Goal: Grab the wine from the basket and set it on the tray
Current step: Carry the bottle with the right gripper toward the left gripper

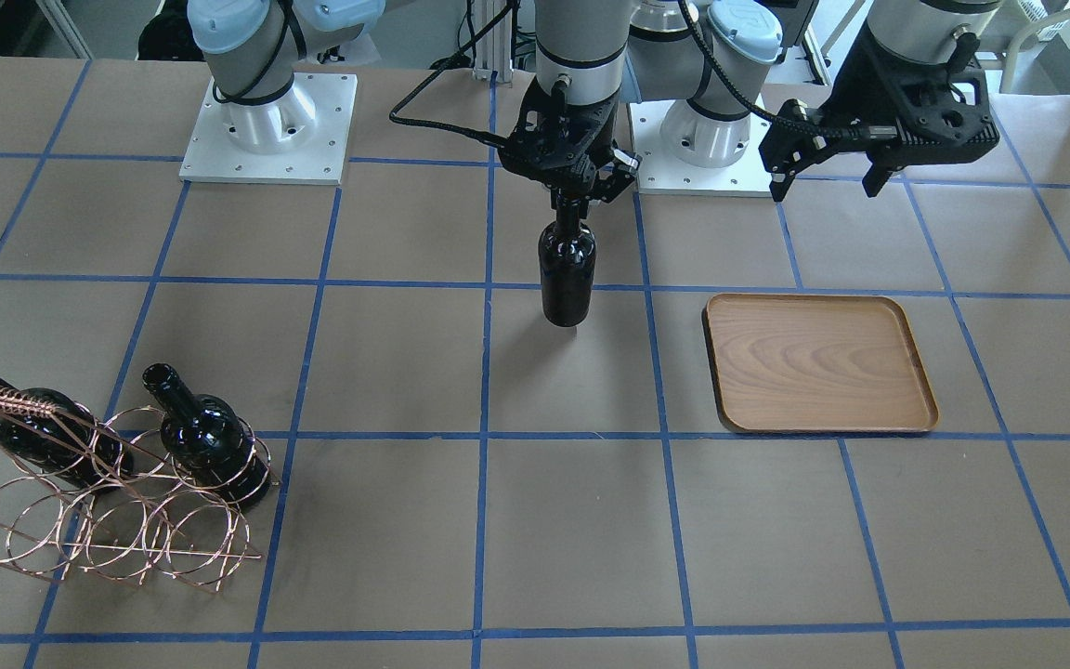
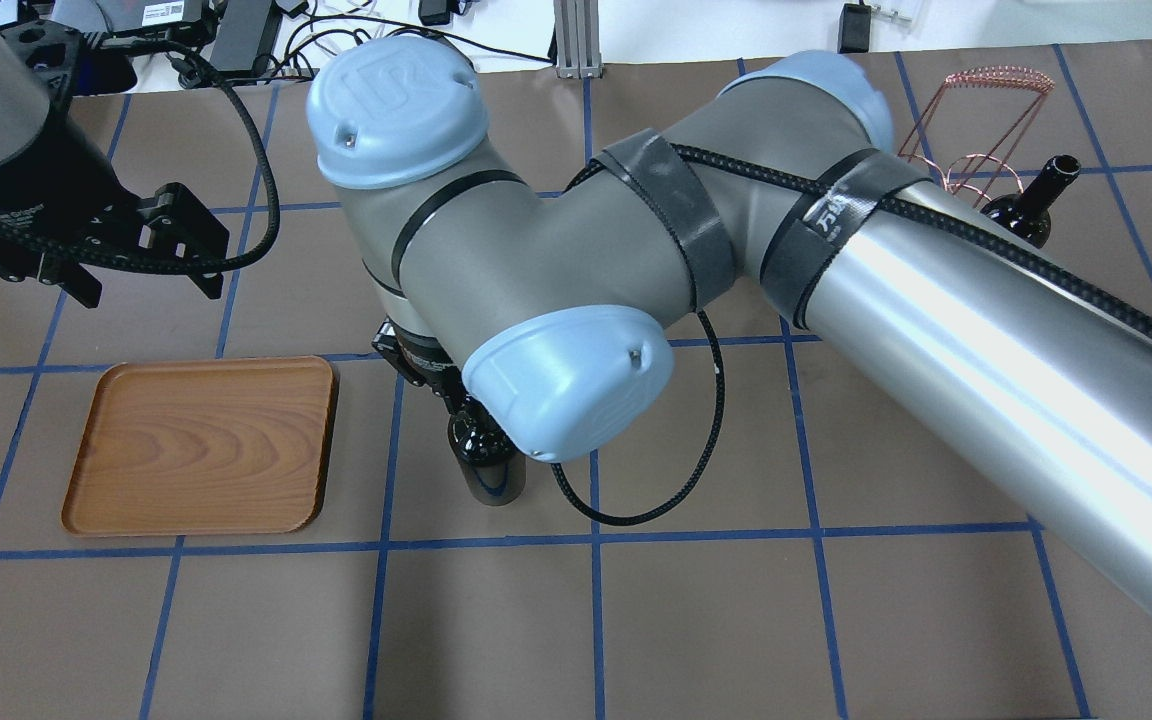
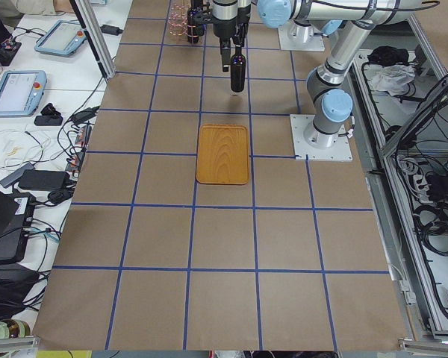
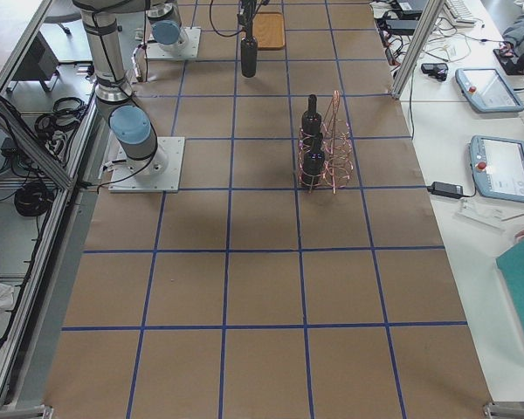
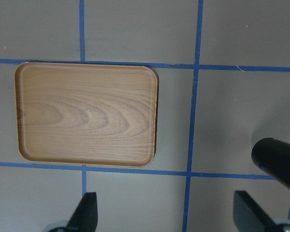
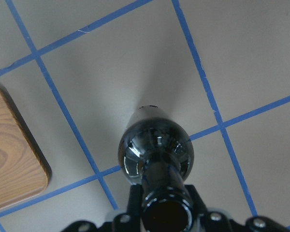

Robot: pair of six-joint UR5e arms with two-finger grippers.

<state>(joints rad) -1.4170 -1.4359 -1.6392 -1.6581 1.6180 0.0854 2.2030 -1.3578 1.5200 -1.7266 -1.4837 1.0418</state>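
My right gripper (image 1: 572,200) is shut on the neck of a near-black wine bottle (image 1: 565,269) and holds it upright over the middle of the table. I cannot tell if its base touches the table. The right wrist view looks down on the bottle (image 6: 154,145), with the tray's corner (image 6: 14,159) to one side. The wooden tray (image 1: 818,362) lies flat and bare beside the bottle. My left gripper (image 1: 828,181) is open and empty, hovering behind the tray; its wrist view shows the tray (image 5: 87,113). The copper wire basket (image 1: 117,502) holds two more bottles (image 1: 210,441).
The table is brown paper with a blue tape grid. The arm bases (image 1: 266,121) stand at the robot's edge. The basket (image 2: 976,120) sits at the far right of the overhead view, well away from the tray (image 2: 201,445).
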